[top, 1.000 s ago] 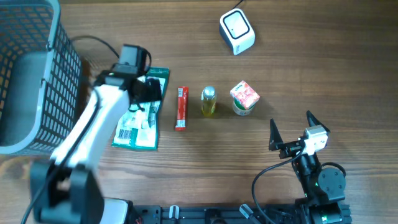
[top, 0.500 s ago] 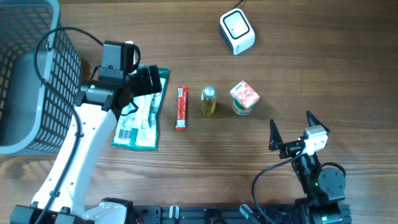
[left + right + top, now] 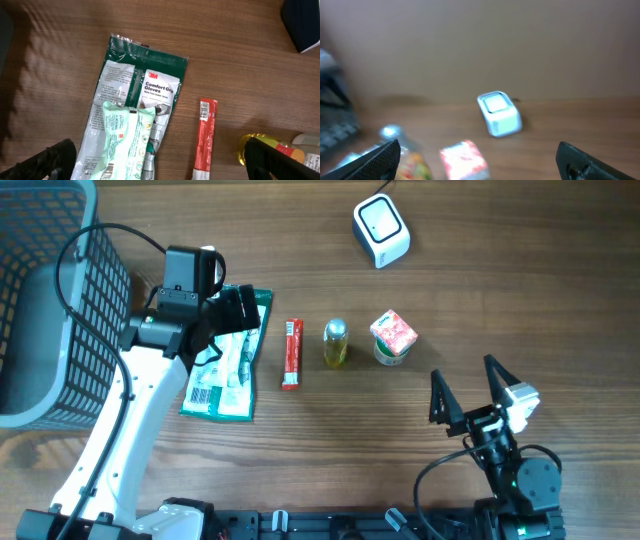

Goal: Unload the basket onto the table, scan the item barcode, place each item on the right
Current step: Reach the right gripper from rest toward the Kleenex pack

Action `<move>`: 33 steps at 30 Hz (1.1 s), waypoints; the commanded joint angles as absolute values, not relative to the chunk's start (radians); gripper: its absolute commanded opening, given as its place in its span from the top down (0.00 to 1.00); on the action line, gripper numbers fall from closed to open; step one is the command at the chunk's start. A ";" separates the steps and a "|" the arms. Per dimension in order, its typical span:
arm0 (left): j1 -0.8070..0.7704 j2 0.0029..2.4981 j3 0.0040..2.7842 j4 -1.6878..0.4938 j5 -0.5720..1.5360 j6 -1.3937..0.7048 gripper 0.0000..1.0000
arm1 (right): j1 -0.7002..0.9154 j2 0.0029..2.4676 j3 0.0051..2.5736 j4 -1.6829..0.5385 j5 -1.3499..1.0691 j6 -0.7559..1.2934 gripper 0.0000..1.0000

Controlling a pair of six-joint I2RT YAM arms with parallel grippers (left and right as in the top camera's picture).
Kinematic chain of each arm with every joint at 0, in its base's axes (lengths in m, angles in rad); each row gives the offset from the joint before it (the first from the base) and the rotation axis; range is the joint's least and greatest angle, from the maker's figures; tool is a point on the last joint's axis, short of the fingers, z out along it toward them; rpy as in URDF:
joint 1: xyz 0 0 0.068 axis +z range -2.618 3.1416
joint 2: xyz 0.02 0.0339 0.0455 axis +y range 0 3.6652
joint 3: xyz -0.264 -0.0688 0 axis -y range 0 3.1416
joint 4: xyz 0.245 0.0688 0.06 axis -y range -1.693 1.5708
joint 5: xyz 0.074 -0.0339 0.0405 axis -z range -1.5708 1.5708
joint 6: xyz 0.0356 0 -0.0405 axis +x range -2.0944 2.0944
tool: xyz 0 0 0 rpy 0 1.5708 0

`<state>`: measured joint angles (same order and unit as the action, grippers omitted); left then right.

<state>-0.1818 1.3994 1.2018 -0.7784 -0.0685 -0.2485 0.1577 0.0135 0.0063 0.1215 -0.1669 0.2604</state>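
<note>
Glove packet (image 3: 125, 82) wording reads only from left wrist.

Wood-grain table (image 3: 500, 300); glossy plastic glove pack (image 3: 125, 55).

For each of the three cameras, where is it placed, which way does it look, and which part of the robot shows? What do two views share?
Overhead: above the table, looking straight down; shows the left arm and the right gripper.
Left wrist: on the left arm, looking down at the glove packet and red stick; its open fingers at the lower corners.
Right wrist: low, looking across the table at the scanner; its open fingers at the lower corners.
Shared: overhead also shows glove packet and scanner.
</note>
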 commanded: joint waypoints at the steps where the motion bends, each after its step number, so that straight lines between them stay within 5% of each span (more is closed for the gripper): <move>1: -0.175 1.402 1.205 -0.778 -0.060 -0.247 0.00 | 0.153 0.005 0.059 0.079 -0.261 0.426 0.00; 9: -0.175 1.402 1.205 -0.779 -0.060 -0.247 0.00 | 0.153 0.131 0.456 -0.254 -0.201 0.410 0.00; 20: -0.175 1.402 1.205 -0.779 -0.060 -0.247 0.00 | 0.153 0.687 1.248 -0.848 -0.215 0.265 0.00; 29: -0.175 1.402 1.205 -0.778 -0.060 -0.247 0.00 | 0.153 0.975 1.335 -0.892 -0.228 0.247 0.00; 33: -0.175 1.402 1.205 -0.779 -0.060 -0.247 0.00 | 0.153 1.068 1.335 -0.923 -0.257 0.324 0.31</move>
<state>-0.1818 1.3998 1.2015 -0.7811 -0.0685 -0.2485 0.1577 1.0183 1.3266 -0.9024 -0.2287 0.2642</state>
